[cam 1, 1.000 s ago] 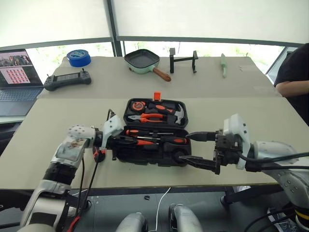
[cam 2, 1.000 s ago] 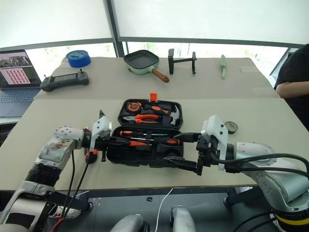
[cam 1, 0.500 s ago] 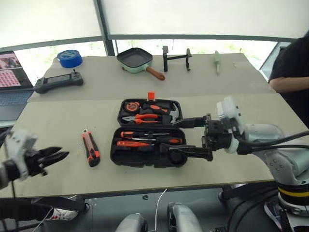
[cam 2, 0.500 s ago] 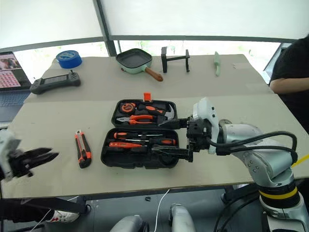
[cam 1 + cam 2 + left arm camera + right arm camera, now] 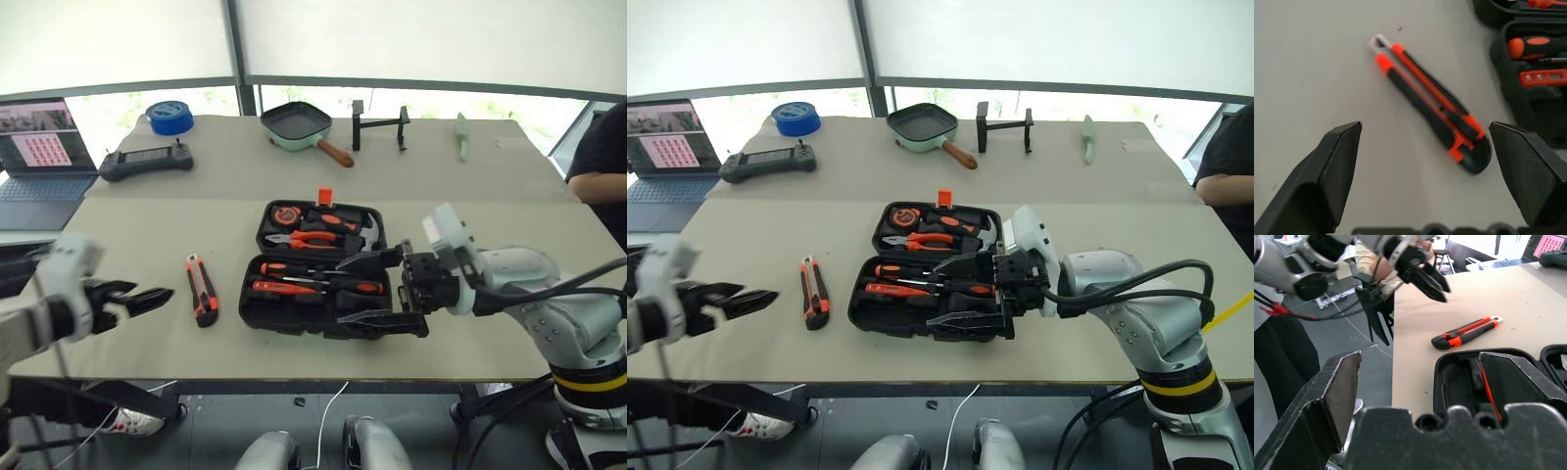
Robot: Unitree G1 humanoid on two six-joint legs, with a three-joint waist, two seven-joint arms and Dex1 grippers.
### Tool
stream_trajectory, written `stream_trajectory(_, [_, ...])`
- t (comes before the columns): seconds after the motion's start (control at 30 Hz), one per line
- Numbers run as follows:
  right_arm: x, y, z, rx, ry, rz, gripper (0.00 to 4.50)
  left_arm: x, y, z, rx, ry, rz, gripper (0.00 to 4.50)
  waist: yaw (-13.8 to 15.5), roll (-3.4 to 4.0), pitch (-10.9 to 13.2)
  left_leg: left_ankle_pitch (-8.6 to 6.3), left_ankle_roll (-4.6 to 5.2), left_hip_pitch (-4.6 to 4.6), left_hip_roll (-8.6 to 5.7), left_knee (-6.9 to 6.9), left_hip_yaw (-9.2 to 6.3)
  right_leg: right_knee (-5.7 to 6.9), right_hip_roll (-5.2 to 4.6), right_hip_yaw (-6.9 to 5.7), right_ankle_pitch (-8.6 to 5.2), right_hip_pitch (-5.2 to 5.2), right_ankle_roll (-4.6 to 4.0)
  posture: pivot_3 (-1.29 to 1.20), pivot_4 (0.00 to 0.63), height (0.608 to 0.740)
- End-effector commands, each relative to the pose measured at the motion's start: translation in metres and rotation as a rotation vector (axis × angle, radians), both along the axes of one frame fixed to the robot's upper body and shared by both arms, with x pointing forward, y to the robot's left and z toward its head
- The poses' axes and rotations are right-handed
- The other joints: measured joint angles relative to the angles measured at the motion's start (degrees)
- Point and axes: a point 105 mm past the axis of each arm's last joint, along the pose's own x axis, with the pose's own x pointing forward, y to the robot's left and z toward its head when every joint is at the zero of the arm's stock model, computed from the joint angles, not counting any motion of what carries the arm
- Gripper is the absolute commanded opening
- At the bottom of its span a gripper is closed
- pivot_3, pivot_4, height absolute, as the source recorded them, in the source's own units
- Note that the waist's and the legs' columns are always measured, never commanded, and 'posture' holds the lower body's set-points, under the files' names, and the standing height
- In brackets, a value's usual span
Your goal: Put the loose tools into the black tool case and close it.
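Case (image 5: 315,274) open on worktop (image 5: 245,176); knife (image 5: 201,302) loose beside it.
L end effector (image 5: 147,298) apart, empty; R end effector (image 5: 377,289) apart over case.

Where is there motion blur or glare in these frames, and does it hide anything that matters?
Eye views: the left gripper and its arm are smeared by motion; the windows behind the table glare white. Left wrist view: the utility knife is slightly soft, still readable. Right wrist view: the tool case and knife are sharp.
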Motion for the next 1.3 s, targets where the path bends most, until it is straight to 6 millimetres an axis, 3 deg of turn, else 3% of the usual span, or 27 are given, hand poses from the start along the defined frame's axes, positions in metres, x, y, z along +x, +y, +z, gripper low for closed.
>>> stream_trajectory(0.03, [0.005,0.003,0.008,0.026,-0.105,-0.057,4.5,0.011,0.002,-0.01,0.04,0.063,0.084,4.45,-1.2,0.01,0.0,0.04,0.07,0.06,0.0,-0.06,0.02,0.1,0.06,-0.02,0.0,-0.05,-0.01,0.0,0.15,0.74])
stream_trajectory(0.17, [0.011,0.002,0.005,0.039,-0.122,-0.114,4.5,0.018,0.001,-0.028,0.063,0.14,0.118,4.45,-2.2,0.01,0.0,0.0,0.0,0.11,-0.04,-0.16,0.0,0.11,0.15,-0.1,0.0,-0.4,-0.21,0.0,0.15,0.74])
stream_trajectory(0.33, [0.008,-0.002,0.0,0.042,-0.122,-0.156,4.5,0.029,-0.004,-0.042,0.021,0.203,0.164,4.45,-1.2,0.02,0.0,-0.02,-0.2,0.12,-0.04,-0.11,-0.04,0.0,0.16,-0.13,-0.01,-0.46,-0.43,0.0,0.15,0.74])
stream_trajectory(0.47, [0.007,-0.002,-0.001,0.047,-0.124,-0.172,4.5,0.03,-0.024,-0.053,-0.019,0.255,0.099,4.45,-1.1,0.04,0.0,-0.19,-0.63,0.44,-0.02,-0.14,-0.06,0.05,0.13,0.09,0.0,-0.19,-0.46,0.0,0.15,0.74])
stream_trajectory(0.6, [0.005,0.0,-0.001,0.052,-0.129,-0.173,4.5,0.031,-0.032,-0.066,-0.025,0.304,0.1,4.45,-0.3,0.18,-0.1,-0.19,-0.62,0.59,-0.02,-0.17,-0.1,0.01,0.09,0.09,-0.01,0.0,-0.43,0.0,0.15,0.74])
stream_trajectory(0.63, [0.004,0.0,-0.001,0.053,-0.131,-0.172,4.5,0.031,-0.031,-0.068,-0.021,0.315,0.11,3.94,-0.1,0.19,-0.1,-0.19,-0.62,0.59,-0.04,-0.17,-0.1,0.02,0.08,0.09,-0.01,0.0,-0.43,0.0,0.15,0.74])
stream_trajectory(0.67, [0.003,0.0,0.0,0.053,-0.132,-0.169,4.5,0.032,-0.028,-0.071,-0.017,0.325,0.132,3.76,0.0,0.21,-0.1,-0.19,-0.62,0.6,-0.04,-0.16,-0.1,0.02,0.07,0.08,-0.01,0.03,-0.43,0.0,0.15,0.74])
stream_trajectory(0.87, [-0.001,-0.002,0.001,0.043,-0.135,-0.155,4.5,0.034,-0.007,-0.068,0.029,0.344,0.196,1.71,-0.1,0.49,-0.3,-0.19,-0.62,0.65,-0.04,-0.17,-0.1,0.03,0.08,0.08,-0.01,0.06,-0.42,0.0,0.15,0.74])
stream_trajectory(0.93, [-0.003,-0.005,-0.002,0.023,-0.119,-0.151,4.5,0.047,-0.001,-0.046,0.115,0.166,0.065,1.56,-0.2,0.5,-0.3,-0.19,-0.63,0.66,-0.04,-0.18,-0.1,0.03,0.09,0.08,-0.01,0.05,-0.42,0.0,0.15,0.74])
stream_trajectory(1.07, [-0.019,-0.014,-0.008,-0.018,0.01,-0.093,4.5,0.053,-0.016,-0.001,0.178,-0.102,-0.356,1.54,-0.7,0.44,-0.2,-0.19,-0.66,0.58,0.0,-0.26,-0.05,-0.01,0.16,0.06,-0.05,-0.07,-0.47,0.0,0.15,0.74])
stream_trajectory(1.13, [-0.028,-0.018,-0.008,-0.043,0.006,-0.063,4.5,0.047,-0.032,0.025,0.163,-0.199,-0.58,1.54,-0.4,0.4,-0.1,-0.19,-0.65,0.44,0.02,-0.25,-0.07,-0.08,0.16,-0.02,-0.05,-0.14,-0.49,0.0,0.15,0.74])
stream_trajectory(1.2, [-0.019,-0.021,-0.007,-0.065,-0.09,-0.135,4.5,0.03,-0.052,0.044,0.12,-0.229,-0.835,1.54,-0.3,0.35,-0.1,-0.17,-0.61,0.34,0.02,-0.23,-0.1,-0.15,0.12,-0.08,-0.05,-0.16,-0.49,0.0,0.15,0.74])
stream_trajectory(1.3, [-0.013,-0.027,-0.008,-0.069,-0.093,-0.177,4.5,0.019,-0.077,0.048,0.172,-0.193,-1.096,1.54,-0.2,0.29,-0.1,-0.18,-0.6,0.3,0.01,-0.19,-0.05,-0.17,0.04,-0.06,-0.04,-0.13,-0.47,0.0,0.15,0.74])
